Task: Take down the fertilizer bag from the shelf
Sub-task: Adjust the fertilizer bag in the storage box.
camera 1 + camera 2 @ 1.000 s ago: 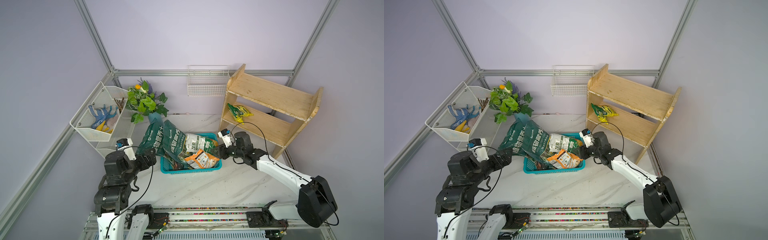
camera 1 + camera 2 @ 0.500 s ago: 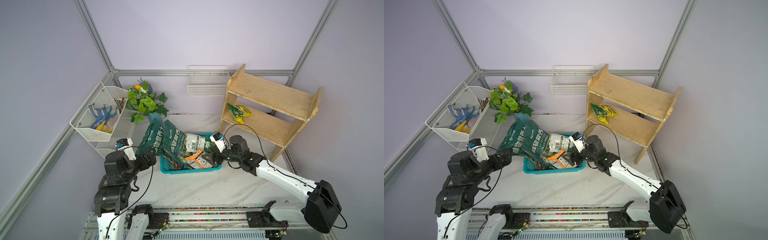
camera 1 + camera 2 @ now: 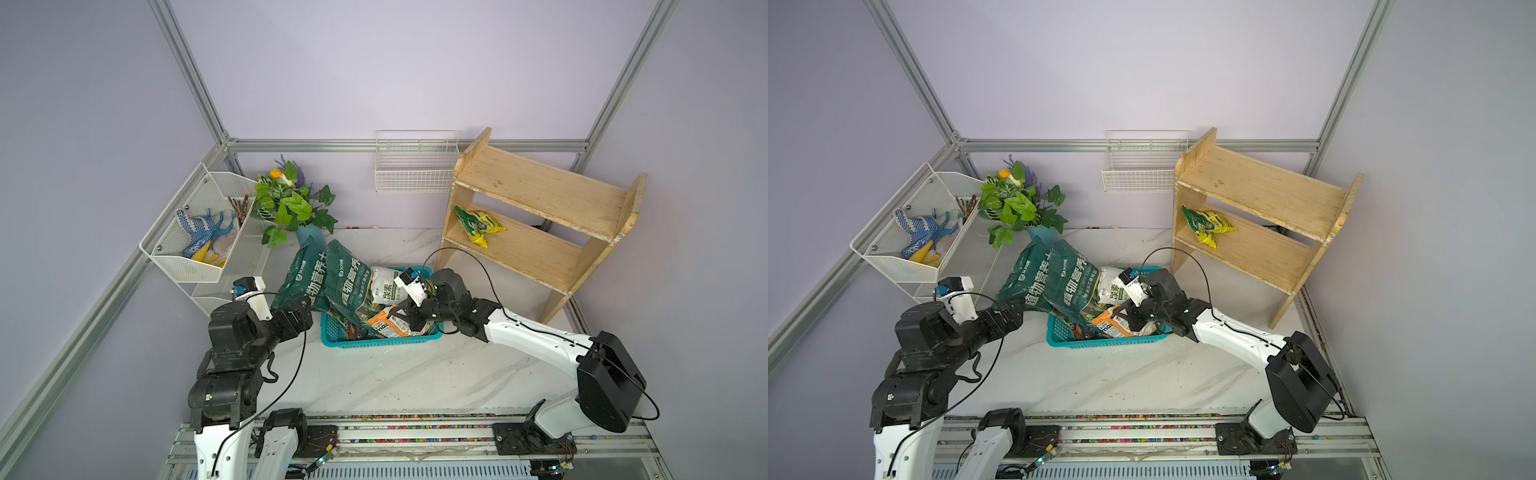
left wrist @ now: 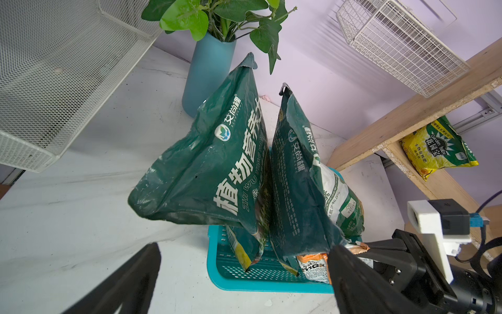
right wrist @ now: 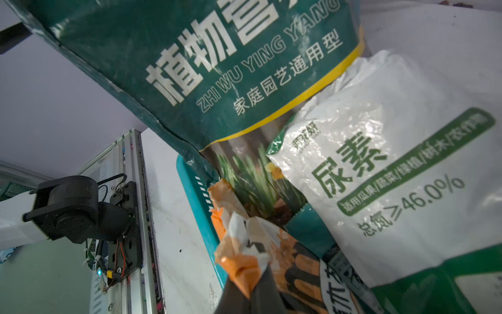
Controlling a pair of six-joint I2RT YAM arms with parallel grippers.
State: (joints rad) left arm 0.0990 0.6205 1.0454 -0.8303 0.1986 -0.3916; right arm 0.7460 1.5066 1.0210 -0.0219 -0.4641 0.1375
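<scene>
grn bag [image 5: 217,68]: "ZHI WU YING YANG"; wht bag [image 5: 394,176]: "尿素", "46.0%"; ylw bag [image 4: 437,152]: "Garden baby"

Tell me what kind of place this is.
Probably a robot test cell staged as a gardening corner: green soil bags in a teal basket, a wooden shelf holding a yellow fertilizer bag, a potted plant, and a bare aluminium wall frame.

- Orange bag [image 5: 236,263]: crumpled edge pinched between the right jaws, lying in the teal basket [image 3: 374,343].
- Two dark green bags [image 4: 217,168]: ahead of the left jaws, propped in the basket.
- White bag [image 5: 394,176]: just beyond the right jaws.
- Blue vase [image 4: 206,76]: behind the green bags.
</scene>
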